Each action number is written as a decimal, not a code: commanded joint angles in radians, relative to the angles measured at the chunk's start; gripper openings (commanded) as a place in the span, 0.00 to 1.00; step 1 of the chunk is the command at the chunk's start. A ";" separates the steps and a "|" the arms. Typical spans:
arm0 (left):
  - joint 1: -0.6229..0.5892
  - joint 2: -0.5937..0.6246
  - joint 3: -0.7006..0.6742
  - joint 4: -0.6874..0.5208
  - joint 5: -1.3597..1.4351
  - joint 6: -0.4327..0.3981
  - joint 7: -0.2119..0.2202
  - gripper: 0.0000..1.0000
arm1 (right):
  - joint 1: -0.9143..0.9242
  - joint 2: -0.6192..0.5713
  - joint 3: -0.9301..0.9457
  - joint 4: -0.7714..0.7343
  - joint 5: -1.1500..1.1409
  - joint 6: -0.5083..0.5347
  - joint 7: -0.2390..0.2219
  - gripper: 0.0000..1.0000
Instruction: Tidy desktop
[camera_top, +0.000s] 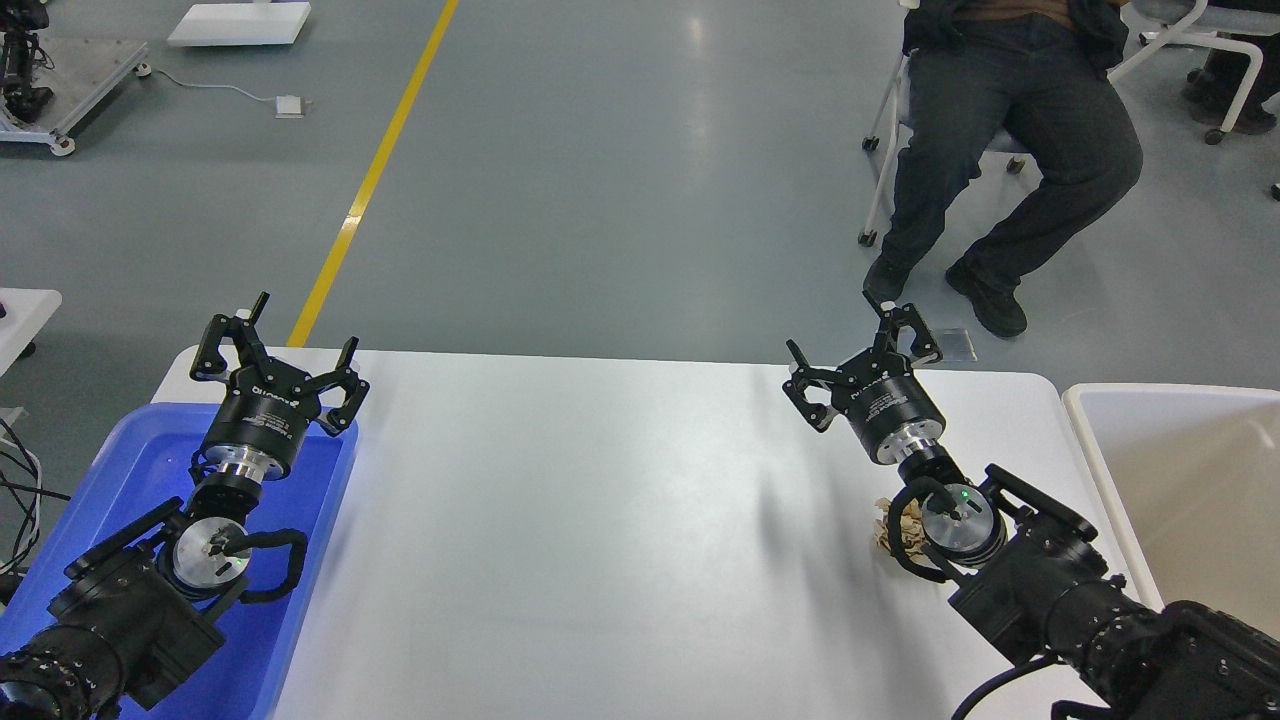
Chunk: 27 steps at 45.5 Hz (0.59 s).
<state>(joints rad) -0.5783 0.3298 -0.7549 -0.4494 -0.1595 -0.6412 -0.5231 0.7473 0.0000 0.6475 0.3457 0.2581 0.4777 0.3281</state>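
Blue tray (320, 560), off-white bin (1100, 480), seated person (1000, 150)

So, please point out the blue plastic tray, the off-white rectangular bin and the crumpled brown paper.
Blue plastic tray (338, 470): head view, right rim.
Off-white rectangular bin (1085, 440): head view, left rim.
Crumpled brown paper (886, 525): head view, exposed left part beside right arm.

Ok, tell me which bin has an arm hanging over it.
The blue tray at the desktop's left edge; the left claw is above it. The off-white bin on the right has none.

Robotics lab (yellow floor line (375, 175))
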 joint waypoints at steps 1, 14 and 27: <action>0.000 0.000 0.000 0.000 0.000 0.000 0.000 1.00 | 0.000 0.000 0.001 -0.001 0.000 -0.002 0.000 1.00; 0.000 0.000 0.000 0.000 0.000 0.000 0.000 1.00 | -0.002 0.000 -0.002 -0.001 -0.008 -0.002 0.000 1.00; 0.000 0.000 0.000 0.000 0.000 0.000 0.000 1.00 | -0.009 0.000 -0.008 0.007 -0.076 -0.001 0.000 1.00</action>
<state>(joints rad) -0.5783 0.3298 -0.7548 -0.4495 -0.1595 -0.6412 -0.5231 0.7434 0.0000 0.6418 0.3483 0.2291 0.4754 0.3283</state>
